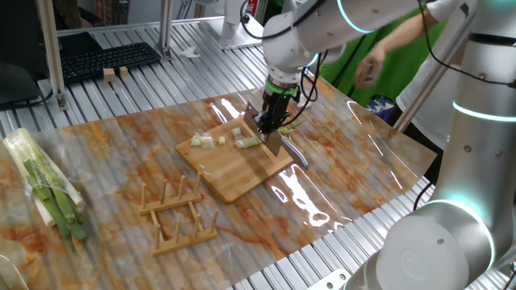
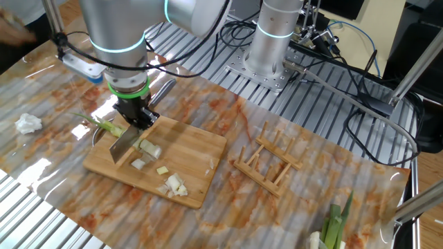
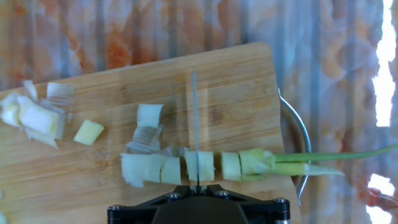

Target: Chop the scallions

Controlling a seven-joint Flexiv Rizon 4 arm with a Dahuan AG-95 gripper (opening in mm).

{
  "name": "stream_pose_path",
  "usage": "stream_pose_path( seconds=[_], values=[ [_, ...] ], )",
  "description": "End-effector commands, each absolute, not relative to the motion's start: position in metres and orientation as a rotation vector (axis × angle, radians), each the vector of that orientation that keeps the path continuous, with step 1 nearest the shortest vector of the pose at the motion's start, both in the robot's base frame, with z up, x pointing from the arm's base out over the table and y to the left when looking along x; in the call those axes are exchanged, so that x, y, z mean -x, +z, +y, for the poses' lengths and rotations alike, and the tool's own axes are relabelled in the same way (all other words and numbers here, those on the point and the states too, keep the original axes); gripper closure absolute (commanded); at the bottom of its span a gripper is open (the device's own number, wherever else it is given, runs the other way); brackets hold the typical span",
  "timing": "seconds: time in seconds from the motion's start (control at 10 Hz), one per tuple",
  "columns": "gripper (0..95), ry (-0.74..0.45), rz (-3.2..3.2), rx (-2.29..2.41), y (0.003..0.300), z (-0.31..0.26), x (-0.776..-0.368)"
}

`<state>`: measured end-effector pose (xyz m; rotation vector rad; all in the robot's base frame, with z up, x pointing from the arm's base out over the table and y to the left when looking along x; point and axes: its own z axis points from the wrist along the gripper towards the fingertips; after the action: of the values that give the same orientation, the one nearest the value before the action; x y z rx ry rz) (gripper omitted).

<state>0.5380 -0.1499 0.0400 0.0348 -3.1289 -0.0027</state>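
Jaws [image 2: 136, 116] clamped on a knife [image 2: 125, 143], blade edge-down straight below them, biting into the scallions [image 3: 205, 167] lying crosswise on the wooden board [image 2: 197, 149]. Cut chunks [image 3: 34, 115] sit off to one side; green tips [image 3: 348, 155] hang past the board edge onto the surface [image 2: 291, 207].

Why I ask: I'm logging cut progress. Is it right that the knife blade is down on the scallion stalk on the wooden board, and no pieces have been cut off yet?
Not quite. The knife blade is on the scallion stalk on the wooden board, but cut pieces already lie on the board, as the hand view shows.
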Motion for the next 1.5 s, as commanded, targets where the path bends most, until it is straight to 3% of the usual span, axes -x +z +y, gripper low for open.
stream_pose_path(
  seconds=[0.1, 0.4, 1.0, 1.5],
  values=[
    [95.0, 0.003, -3.143, -0.026, 0.017, -0.144, -0.538],
    [95.0, -0.014, -3.125, -0.021, 0.02, -0.148, -0.54],
    [95.0, -0.012, -3.076, -0.013, 0.062, -0.152, -0.535],
    [95.0, -0.003, -3.075, -0.004, 0.075, -0.163, -0.536]
  ],
)
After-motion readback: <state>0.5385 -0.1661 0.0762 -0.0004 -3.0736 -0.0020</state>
